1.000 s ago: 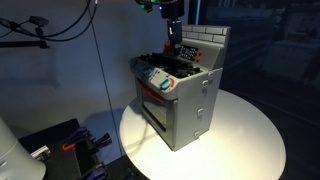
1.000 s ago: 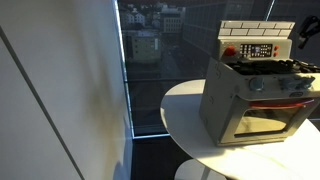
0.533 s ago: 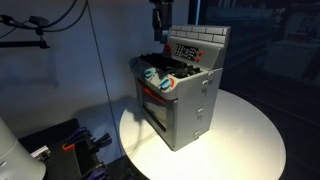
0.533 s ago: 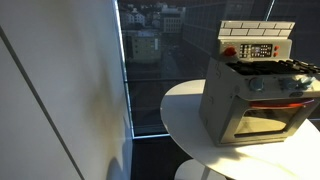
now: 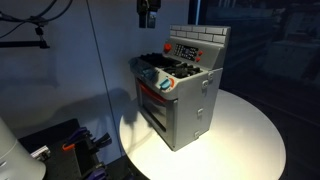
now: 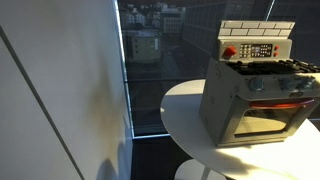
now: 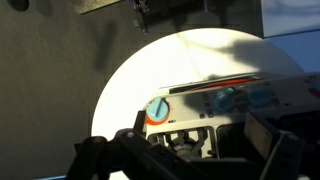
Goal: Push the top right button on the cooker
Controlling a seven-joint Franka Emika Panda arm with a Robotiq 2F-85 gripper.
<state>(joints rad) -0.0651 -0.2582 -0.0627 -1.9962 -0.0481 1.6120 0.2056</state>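
Observation:
The cooker (image 5: 180, 95) is a small grey toy stove with a red-trimmed oven door, black burners and a brick-pattern back panel. It stands on a round white table (image 5: 250, 140) and shows in both exterior views (image 6: 255, 90). Its back panel carries a red knob (image 6: 229, 52) and rows of small buttons (image 6: 262, 50). My gripper (image 5: 148, 15) hangs above and to the left of the cooker, touching nothing. In the wrist view, the cooker's panel (image 7: 215, 105) lies below my gripper (image 7: 190, 165), whose dark fingers stand apart and empty.
Black cables (image 5: 40, 30) and dark equipment (image 5: 70, 145) sit to the left of the table. A large pale panel (image 6: 50, 100) and a dark window with city buildings (image 6: 150, 45) stand beside the table (image 6: 185, 110).
My gripper has risen and moved left, away from the cooker's back panel. It has left the view where it showed at the right edge.

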